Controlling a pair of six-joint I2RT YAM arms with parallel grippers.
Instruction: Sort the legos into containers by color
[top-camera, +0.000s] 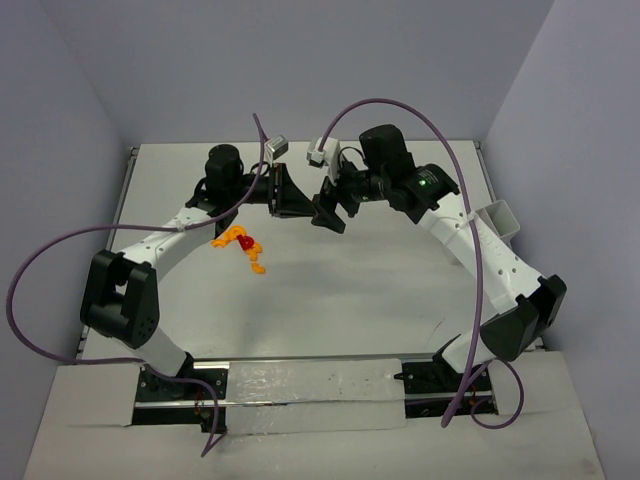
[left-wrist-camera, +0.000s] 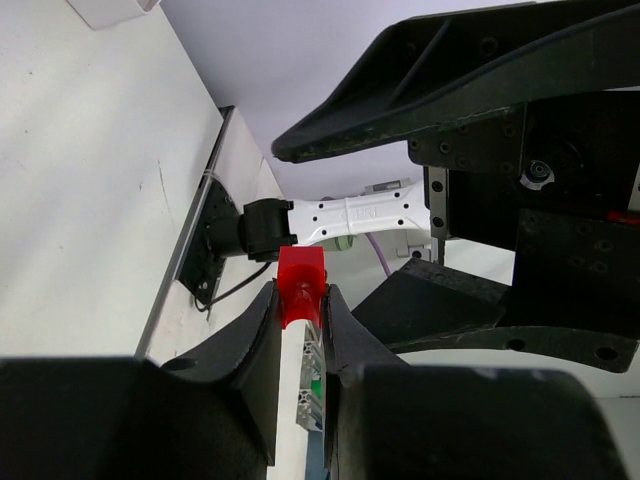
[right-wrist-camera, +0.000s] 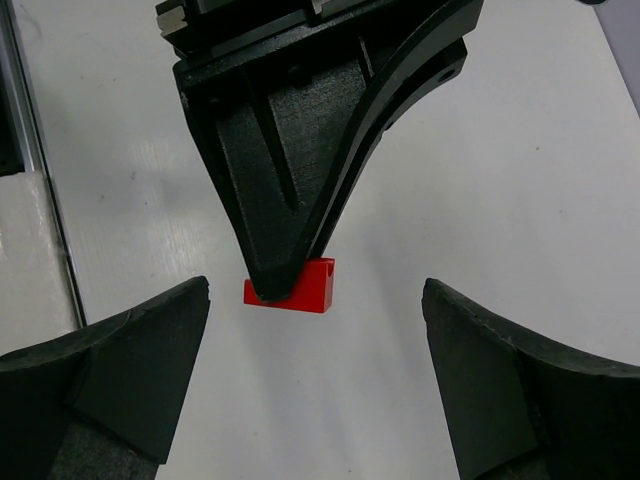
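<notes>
A small red lego (left-wrist-camera: 300, 283) is pinched between the tips of my left gripper (left-wrist-camera: 301, 292), which is shut on it and holds it above the table. In the right wrist view the same red lego (right-wrist-camera: 312, 288) hangs from the left gripper (right-wrist-camera: 272, 285), level with the fingertips of my right gripper (right-wrist-camera: 315, 305). The right jaws stand wide on either side of it and do not touch it. From above, the left gripper (top-camera: 292, 192) and right gripper (top-camera: 330, 212) meet tip to tip at the table's middle back. A pile of orange-yellow and red legos (top-camera: 241, 244) lies on the table left of them.
A white container (top-camera: 500, 219) stands at the right edge of the table, beside the right arm. Purple cables (top-camera: 400, 108) arch over both arms. Grey walls close the table in at the back and sides.
</notes>
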